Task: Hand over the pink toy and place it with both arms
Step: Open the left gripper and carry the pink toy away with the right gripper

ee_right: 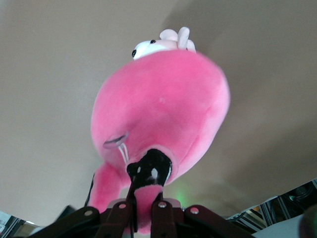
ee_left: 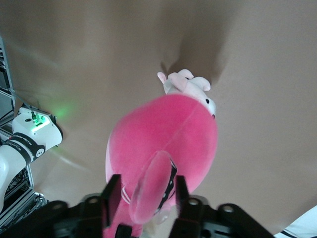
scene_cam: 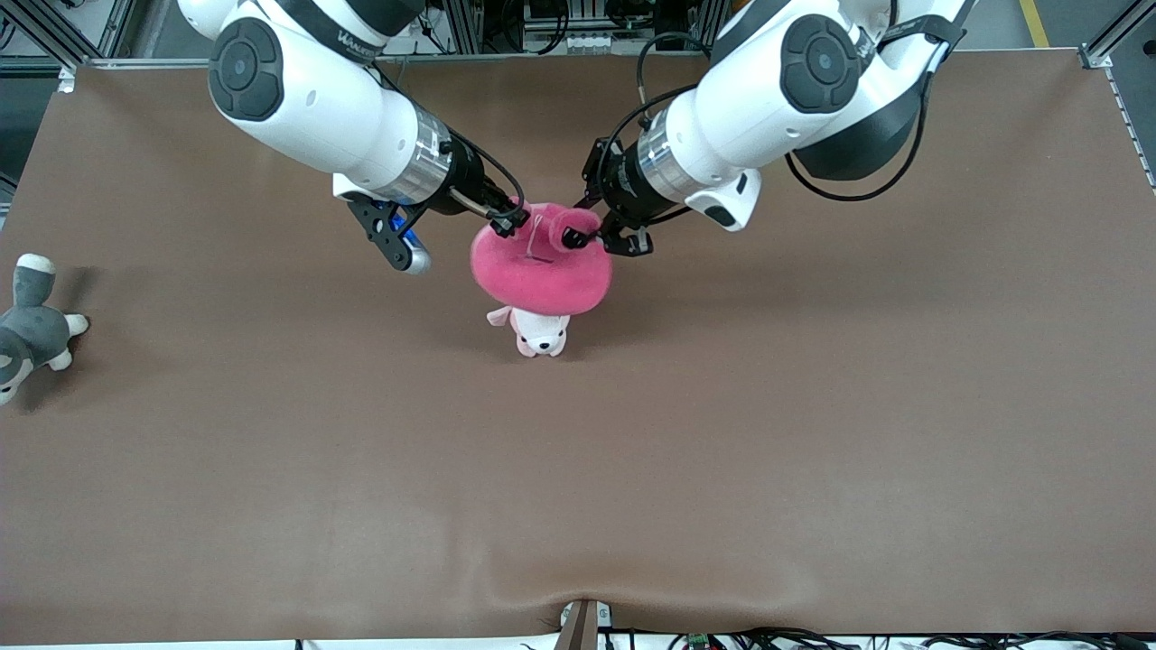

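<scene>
Looking down across the brown table (scene_cam: pixel 813 433), we see the pink toy (scene_cam: pixel 542 271) hanging in the air between our two grippers, over the middle of the table. It hangs directly above the small pale puppy plush (scene_cam: pixel 539 332), which lies on the table with its head poking out at the toy's nearer edge.

Our right gripper (scene_cam: pixel 510 219) comes in from the right arm's end and pinches the toy's upper edge. In the right wrist view we see that gripper (ee_right: pixel 143 210) with its fingers (ee_right: pixel 163 218) pressed tight on a fold of pink fabric, a black-and-white patch sitting just above the pinch, and the toy (ee_right: pixel 163 104) bulging away from it, with the puppy plush (ee_right: pixel 163 42) peeking past its edge.

Our left gripper (scene_cam: pixel 578 236) reaches in from the left arm's end and is letting go of a rolled nub of the same toy. From the left wrist we see this gripper (ee_left: pixel 144 198) with its fingers (ee_left: pixel 111 196) apart on either side of a pink flap, the toy's body (ee_left: pixel 168 139) hanging past them and the puppy plush (ee_left: pixel 190 87) on the table past it.

A grey-and-white plush (scene_cam: pixel 32 329) lies near the table edge at the right arm's end, well apart from everything else.
</scene>
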Controlling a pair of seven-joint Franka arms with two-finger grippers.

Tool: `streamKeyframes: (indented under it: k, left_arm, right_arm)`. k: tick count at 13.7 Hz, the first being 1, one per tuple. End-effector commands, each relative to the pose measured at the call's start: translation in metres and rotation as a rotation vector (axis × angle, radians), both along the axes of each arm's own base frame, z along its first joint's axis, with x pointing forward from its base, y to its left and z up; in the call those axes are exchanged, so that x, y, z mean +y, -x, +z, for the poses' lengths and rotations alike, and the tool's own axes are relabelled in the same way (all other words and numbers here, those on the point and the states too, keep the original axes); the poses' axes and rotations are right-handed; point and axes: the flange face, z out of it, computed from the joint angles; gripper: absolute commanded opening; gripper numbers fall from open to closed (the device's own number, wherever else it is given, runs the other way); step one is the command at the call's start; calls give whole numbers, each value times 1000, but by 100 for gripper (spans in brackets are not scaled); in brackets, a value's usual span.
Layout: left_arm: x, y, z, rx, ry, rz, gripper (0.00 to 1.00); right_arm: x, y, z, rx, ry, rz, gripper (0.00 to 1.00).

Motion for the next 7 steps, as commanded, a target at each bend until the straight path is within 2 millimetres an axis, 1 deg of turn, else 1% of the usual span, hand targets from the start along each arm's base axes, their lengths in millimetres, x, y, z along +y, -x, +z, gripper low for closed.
streamKeyframes:
  k: [1,2,3,4,5,6,7]
  left_arm:
    - [20,2,17,-60,-42,-101,100]
    - [29,3,22,-106,-70,-181,100]
    - [37,6,27,-147,-88,-283,100]
    - [52,5,31,-176,-108,-374,100]
    - [69,-1,38,-206,-110,-420,100]
    - [87,-4,53,-248,-111,-436,100]
    - [106,-4,66,-285,-112,-470,100]
  right_arm:
    - [-46,-22,16,38,3,-42,0]
    - [-69,-31,15,44,5,-48,0]
    - [-97,-42,13,45,3,-40,0]
    - [-139,-56,9,44,-6,-23,0]
    - [-179,-67,5,30,-20,9,0]
    - [-218,-76,-2,15,-33,32,0]
    - [-257,-83,-20,35,-40,54,0]
